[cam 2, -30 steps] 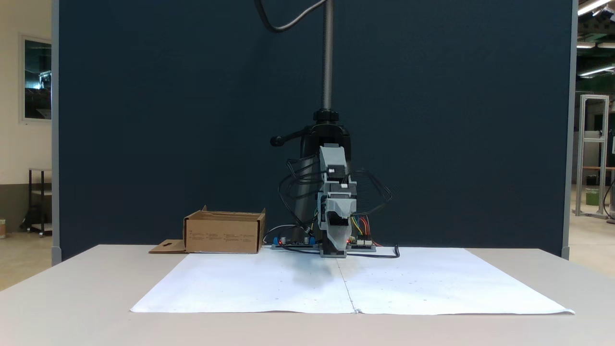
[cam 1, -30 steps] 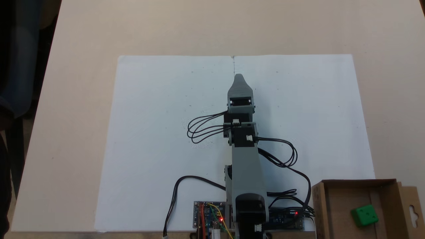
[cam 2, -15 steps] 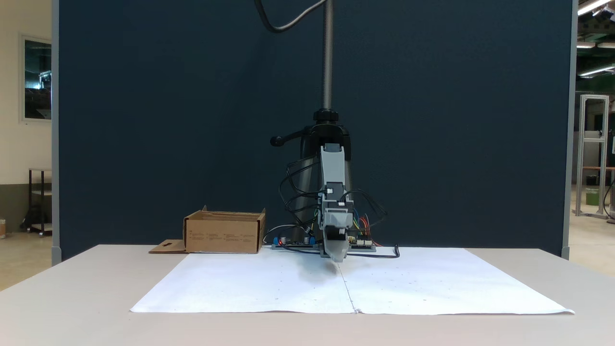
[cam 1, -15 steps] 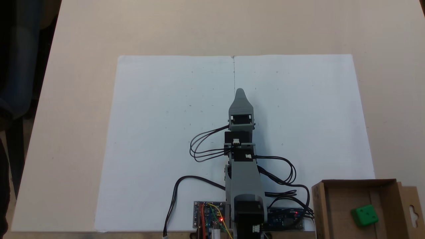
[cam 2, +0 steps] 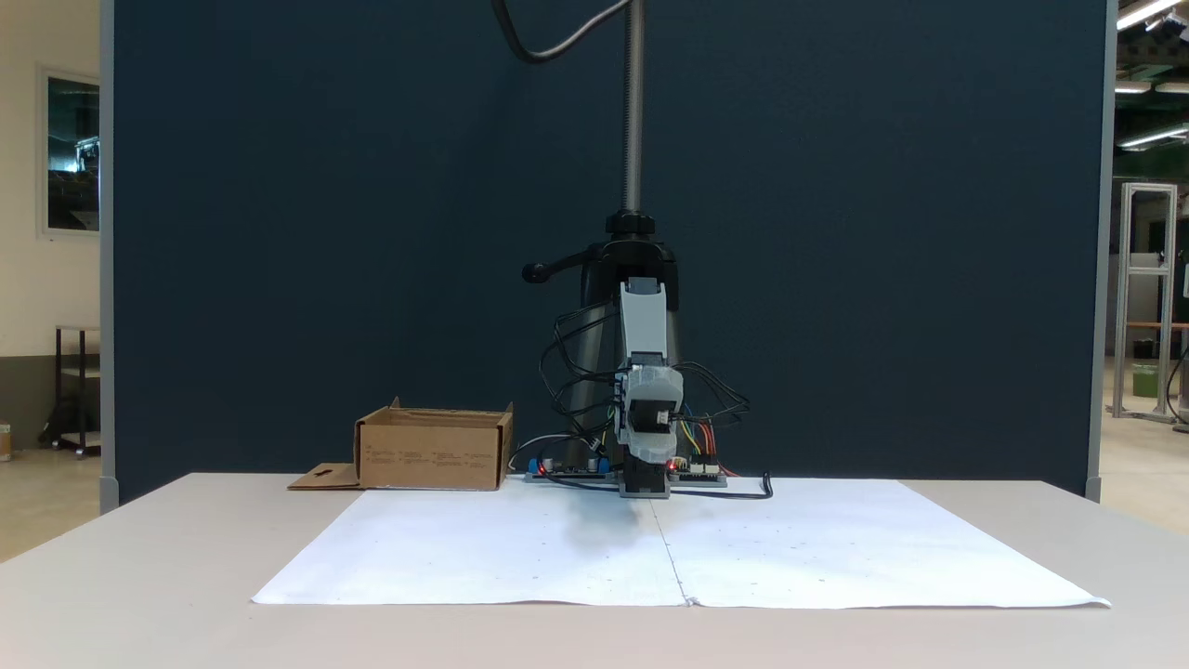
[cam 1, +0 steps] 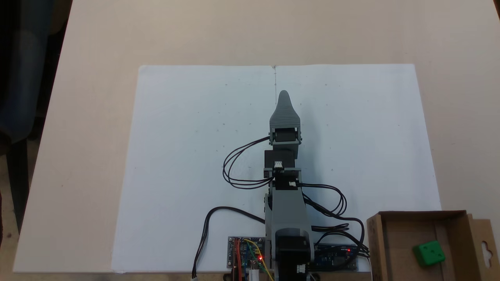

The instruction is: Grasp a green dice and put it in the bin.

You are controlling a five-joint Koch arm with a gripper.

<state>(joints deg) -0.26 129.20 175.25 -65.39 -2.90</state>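
Note:
The green dice (cam 1: 429, 253) lies inside the bin (cam 1: 418, 214), a brown cardboard box at the lower right of a fixed view. In the other fixed view the bin (cam 2: 432, 451) stands left of the arm's base, and its walls hide the dice. My gripper (cam 1: 284, 95) hangs above the middle of the white paper sheet, far from the bin, pointing away from the base. One grey jaw covers the other from above. Head-on, the gripper (cam 2: 650, 409) faces the camera and a gap can be made out. Nothing shows in it.
A white paper sheet (cam 1: 187, 156) covers the middle of the beige table (cam 1: 97, 47). Circuit boards (cam 1: 246, 257) and black cables (cam 1: 242, 168) sit around the arm's base. The bin's flap (cam 1: 484, 246) with a keyhole cutout sticks out sideways. A dark partition (cam 2: 372, 232) stands behind the table.
The gripper first drew back toward the base and dipped to the paper. Since then it has lifted and reached forward again. The dice and the bin have not moved.

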